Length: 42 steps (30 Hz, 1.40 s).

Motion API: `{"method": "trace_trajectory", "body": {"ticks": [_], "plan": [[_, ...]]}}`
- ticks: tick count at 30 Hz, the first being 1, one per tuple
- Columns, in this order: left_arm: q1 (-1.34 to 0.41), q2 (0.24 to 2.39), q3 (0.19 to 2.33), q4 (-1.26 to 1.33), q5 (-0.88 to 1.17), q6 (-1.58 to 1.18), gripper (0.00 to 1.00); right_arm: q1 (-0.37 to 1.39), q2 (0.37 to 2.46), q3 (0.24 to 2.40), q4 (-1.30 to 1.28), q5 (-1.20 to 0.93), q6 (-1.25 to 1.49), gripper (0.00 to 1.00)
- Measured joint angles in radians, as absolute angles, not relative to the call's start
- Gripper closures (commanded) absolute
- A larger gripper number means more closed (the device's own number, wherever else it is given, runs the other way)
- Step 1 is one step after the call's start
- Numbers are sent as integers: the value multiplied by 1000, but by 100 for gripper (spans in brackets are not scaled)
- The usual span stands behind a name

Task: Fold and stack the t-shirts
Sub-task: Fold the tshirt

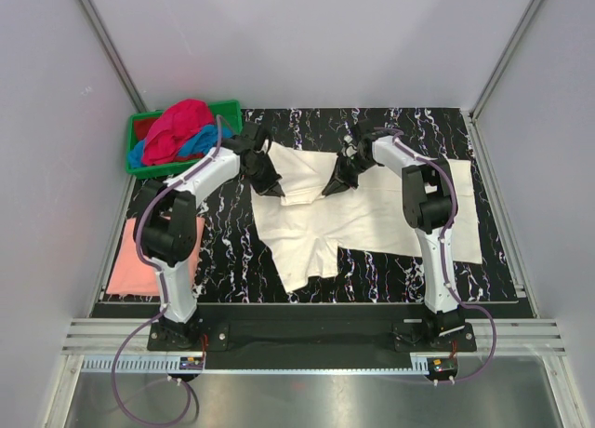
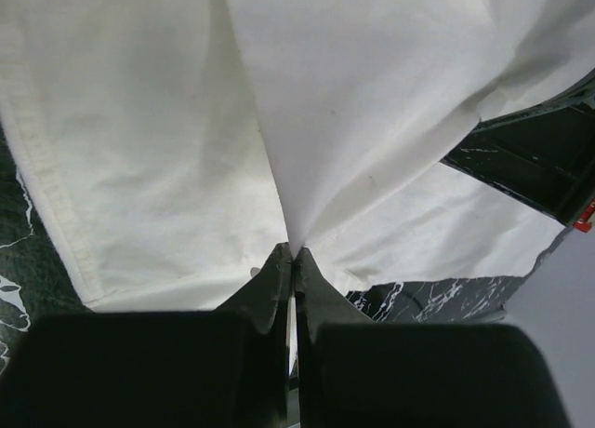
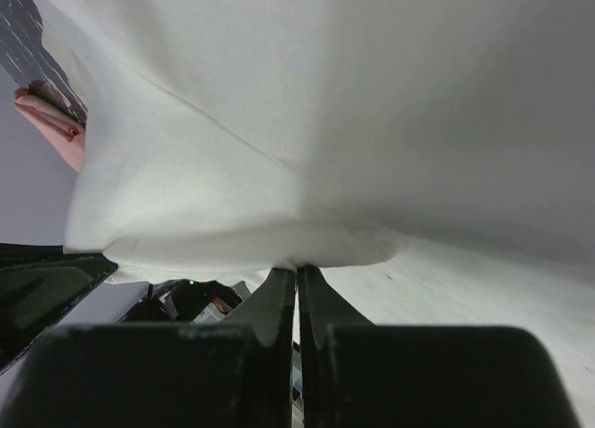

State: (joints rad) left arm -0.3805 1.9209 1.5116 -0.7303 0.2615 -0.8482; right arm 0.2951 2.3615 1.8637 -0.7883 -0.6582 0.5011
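Observation:
A large cream t-shirt (image 1: 363, 219) lies spread on the black marbled table (image 1: 232, 237), its far edge lifted and partly folded toward the near side. My left gripper (image 1: 271, 183) is shut on the cream cloth (image 2: 186, 140) at the shirt's far left. My right gripper (image 1: 333, 185) is shut on the cream cloth (image 3: 325, 121) near the far middle. A salmon-pink t-shirt (image 1: 135, 260) lies flat at the table's left edge. Magenta-red (image 1: 177, 130) and blue (image 1: 200, 142) t-shirts are heaped in the crate.
A green plastic crate (image 1: 228, 112) stands at the far left corner. White walls enclose the table on three sides. The other arm's dark body shows at right in the left wrist view (image 2: 548, 158).

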Motion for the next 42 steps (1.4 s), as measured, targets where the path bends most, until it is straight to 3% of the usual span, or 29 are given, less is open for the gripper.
{"method": "trace_trajectory", "body": {"ticks": [24, 25, 27, 28, 32, 34, 35, 37, 39, 42], "plan": [[-482, 1914, 1618, -934, 1, -978, 100, 304, 2373, 1862, -808, -675, 494, 99], [-482, 1914, 1611, -932, 3, -977, 75, 304, 2373, 1861, -808, -675, 493, 99], [-482, 1914, 1604, -944, 2, -956, 60, 303, 2373, 1860, -807, -670, 490, 99], [-480, 1913, 1604, -957, 1, -939, 47, 301, 2374, 1860, -808, -666, 490, 99], [-464, 1900, 1604, -938, -7, -799, 25, 294, 2374, 1855, -809, -658, 488, 99], [-448, 1884, 1611, -908, -14, -702, 27, 294, 2374, 1853, -809, -653, 488, 99], [-437, 1879, 1622, -893, -7, -657, 38, 294, 2374, 1852, -809, -651, 488, 99], [-386, 1882, 1670, -844, 33, -568, 47, 294, 2374, 1847, -808, -647, 486, 99], [-324, 1904, 1739, -811, 70, -514, 48, 294, 2374, 1839, -809, -646, 483, 99], [-234, 1974, 1871, -766, 113, -443, 42, 294, 2374, 1827, -809, -646, 479, 95]]}}
